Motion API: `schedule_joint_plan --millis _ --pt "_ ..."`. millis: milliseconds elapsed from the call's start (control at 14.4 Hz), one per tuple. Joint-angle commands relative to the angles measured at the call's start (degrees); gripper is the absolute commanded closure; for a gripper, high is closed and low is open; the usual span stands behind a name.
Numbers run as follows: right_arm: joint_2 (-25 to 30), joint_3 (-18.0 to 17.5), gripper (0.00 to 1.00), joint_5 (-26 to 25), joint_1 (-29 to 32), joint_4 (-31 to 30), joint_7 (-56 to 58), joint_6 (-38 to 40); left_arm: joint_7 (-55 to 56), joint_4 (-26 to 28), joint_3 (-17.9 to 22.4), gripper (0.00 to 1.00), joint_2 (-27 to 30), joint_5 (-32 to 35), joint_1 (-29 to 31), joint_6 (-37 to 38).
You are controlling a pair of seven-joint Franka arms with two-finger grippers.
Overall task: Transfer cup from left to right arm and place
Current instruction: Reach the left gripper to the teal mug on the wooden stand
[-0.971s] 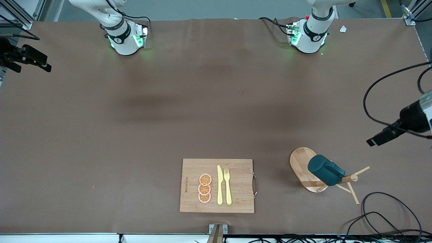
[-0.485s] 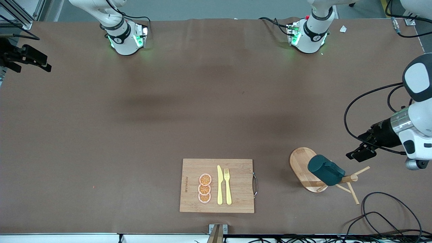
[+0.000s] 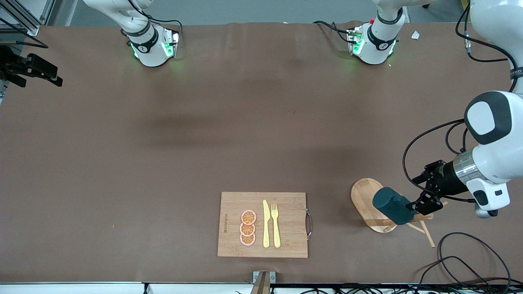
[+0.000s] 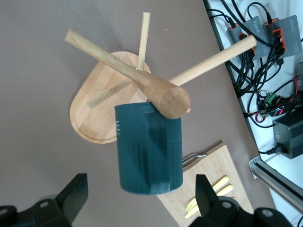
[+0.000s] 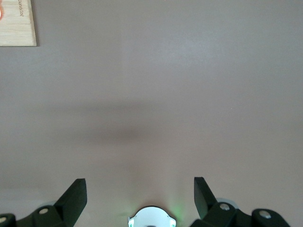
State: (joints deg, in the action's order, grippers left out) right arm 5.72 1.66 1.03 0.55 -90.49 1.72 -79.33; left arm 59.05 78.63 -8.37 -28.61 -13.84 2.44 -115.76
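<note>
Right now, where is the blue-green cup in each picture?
Front view: the cup hangs on the wooden rack, beside the cutting board.
Left wrist view: the cup fills the middle, on a rack peg.
Right wrist view: not in it.
Shared landmark: the cutting board, in all three.

Brown table (image 3: pixel 229 122) under even light; grey floor (image 3: pixel 253 10); black cables (image 3: pixel 470 261) trailing.
</note>
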Motion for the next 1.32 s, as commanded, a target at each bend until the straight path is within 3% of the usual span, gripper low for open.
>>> schedule_joint_plan --millis 0,1248 --pt "1.3 -0.2 0.00 -0.2 0.4 -1.3 0.0 0.1 1.3 -1.5 0.2 0.00 -1.5 -2.9 -0.1 -0.8" --pt "1.3 -0.2 0.00 -0.2 0.4 -1.3 0.1 0.0 2.9 -1.5 0.1 0.00 -5.7 -5.0 -0.2 -5.7"
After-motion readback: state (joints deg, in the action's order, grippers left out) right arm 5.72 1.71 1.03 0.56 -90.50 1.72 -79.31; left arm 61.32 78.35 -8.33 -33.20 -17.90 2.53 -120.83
